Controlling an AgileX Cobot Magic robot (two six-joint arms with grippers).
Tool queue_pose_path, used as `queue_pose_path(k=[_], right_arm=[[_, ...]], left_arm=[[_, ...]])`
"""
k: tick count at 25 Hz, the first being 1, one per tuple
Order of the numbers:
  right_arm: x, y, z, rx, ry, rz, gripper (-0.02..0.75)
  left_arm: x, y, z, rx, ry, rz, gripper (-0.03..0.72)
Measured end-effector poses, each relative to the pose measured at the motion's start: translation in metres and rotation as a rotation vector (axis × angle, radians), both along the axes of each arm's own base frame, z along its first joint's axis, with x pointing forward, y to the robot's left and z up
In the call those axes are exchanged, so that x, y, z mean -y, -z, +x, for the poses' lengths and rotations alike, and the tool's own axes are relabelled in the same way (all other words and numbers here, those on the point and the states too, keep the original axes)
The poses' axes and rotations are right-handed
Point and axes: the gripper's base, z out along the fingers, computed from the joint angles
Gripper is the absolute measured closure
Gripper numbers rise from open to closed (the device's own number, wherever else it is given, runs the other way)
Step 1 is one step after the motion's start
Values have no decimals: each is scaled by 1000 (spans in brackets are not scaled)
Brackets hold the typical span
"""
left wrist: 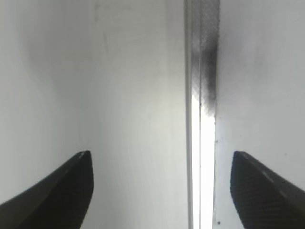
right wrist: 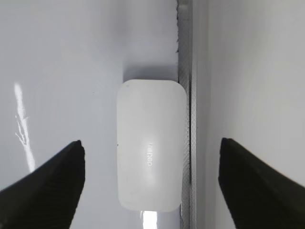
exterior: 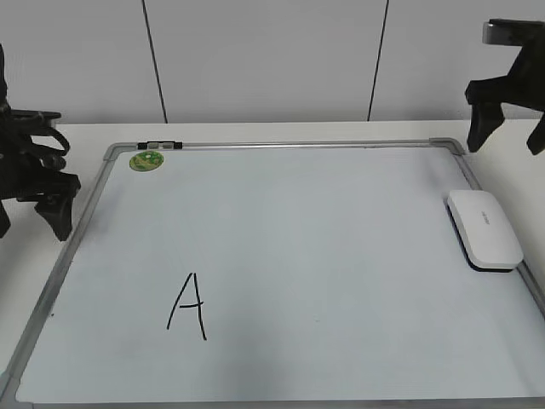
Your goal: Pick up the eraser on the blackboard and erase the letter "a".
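The white eraser (exterior: 484, 228) lies flat on the blackboard (exterior: 341, 256), against its right frame edge. My right gripper (exterior: 507, 141) hangs open and empty above and behind it. In the right wrist view the eraser (right wrist: 150, 114) lies below and between the open jaws (right wrist: 151, 143). My left gripper (exterior: 32, 223) is open and empty over the table beside the board's left frame edge (left wrist: 202, 95); its jaws (left wrist: 162, 160) straddle that edge. A large capital "A" (exterior: 187, 307) is written at the board's lower left. No lowercase "a" shows in any view.
A round green sticker (exterior: 146, 159) sits at the board's far left corner, with a small black clip (exterior: 162, 146) on the frame beside it. White table surrounds the board; a white panelled wall stands behind.
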Motion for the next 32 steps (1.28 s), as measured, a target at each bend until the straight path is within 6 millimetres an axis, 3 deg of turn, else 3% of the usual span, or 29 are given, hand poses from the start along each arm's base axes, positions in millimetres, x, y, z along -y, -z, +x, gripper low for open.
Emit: queue_pose_path(k=[5, 11, 14, 19, 24, 25, 32], right_arm=[[-4, -30, -11, 68, 53, 51, 112], [-10, -63, -38, 124, 64, 117, 190], [-12, -65, -52, 110, 66, 128, 197], [-20, -70, -82, 97, 49, 136, 199], [-36, -93, -138, 153, -7, 141, 202], [-35, -91, -141, 145, -6, 141, 202], [-31, -119, -251, 317, -22, 134, 202]], left_arm=[[-2, -22, -14, -56, -4, 14, 24], [0, -40, -25, -83, -2, 17, 139], [8, -64, -33, -18, 25, 10, 179], [24, -124, -61, 155, 78, 12, 194], [28, -155, -107, 255, 98, 33, 202], [26, -158, -118, 266, 97, 32, 206], [1, -161, -206, 343, 76, 23, 214]])
